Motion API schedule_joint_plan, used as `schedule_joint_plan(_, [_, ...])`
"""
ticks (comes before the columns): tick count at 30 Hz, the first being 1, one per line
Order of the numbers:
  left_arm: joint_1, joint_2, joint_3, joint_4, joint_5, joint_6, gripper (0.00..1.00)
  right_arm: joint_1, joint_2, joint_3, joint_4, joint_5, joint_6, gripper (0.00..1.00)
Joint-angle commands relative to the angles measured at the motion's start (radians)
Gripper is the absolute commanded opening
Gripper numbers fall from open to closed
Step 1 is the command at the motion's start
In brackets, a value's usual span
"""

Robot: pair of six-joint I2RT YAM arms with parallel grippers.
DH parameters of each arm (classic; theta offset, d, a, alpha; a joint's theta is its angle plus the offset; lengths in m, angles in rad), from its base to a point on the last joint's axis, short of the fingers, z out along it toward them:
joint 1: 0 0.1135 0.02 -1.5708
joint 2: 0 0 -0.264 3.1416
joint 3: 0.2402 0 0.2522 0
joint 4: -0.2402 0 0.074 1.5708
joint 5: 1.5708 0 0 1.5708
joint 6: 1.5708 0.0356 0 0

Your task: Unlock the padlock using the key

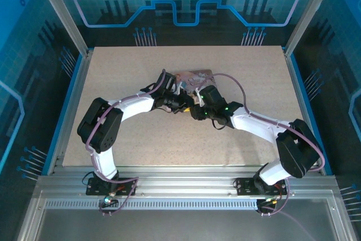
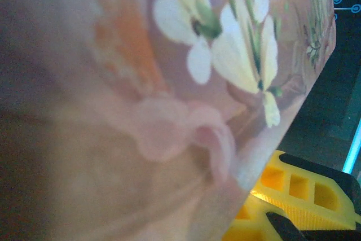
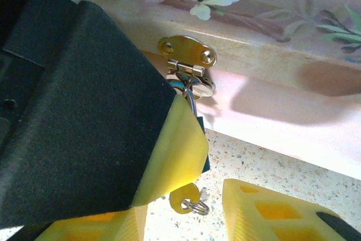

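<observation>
The padlock (image 3: 205,159) hangs by its shackle from the gold hasp (image 3: 186,49) on the pink box's (image 3: 271,21) front. Only a dark blue edge of it shows, behind a black and yellow finger (image 3: 175,150) of my left gripper (image 1: 179,103), which lies flat against it and looks shut on it. The key's gold head (image 3: 182,197), with a small split ring, pokes out below that finger, its blade hidden. My right gripper (image 3: 180,221) is open, its yellow fingers (image 3: 271,210) either side of the key head and apart from it.
The pink box (image 1: 194,76) with flower print lies at the middle of the speckled table (image 1: 113,83), just beyond both grippers. It presses close to the left wrist camera (image 2: 169,83), beside one yellow finger (image 2: 293,190). Metal frame rails border the table.
</observation>
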Motion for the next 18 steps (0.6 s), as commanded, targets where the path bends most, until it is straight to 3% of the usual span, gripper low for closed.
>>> schedule_joint_plan(1, [0.0,-0.035,0.031,0.008,0.074,-0.007,0.09,0.015,-0.042,-0.033,0.008,0.007,-0.002,0.41])
schedule_joint_plan(8, [0.001,-0.037,0.028,0.002,0.076,-0.004,0.09,0.016,-0.116,-0.095,0.004,0.016,-0.005,0.42])
schedule_joint_plan(18, [0.001,-0.038,0.03,0.008,0.08,-0.008,0.09,0.015,-0.037,-0.048,0.032,0.007,-0.017,0.43])
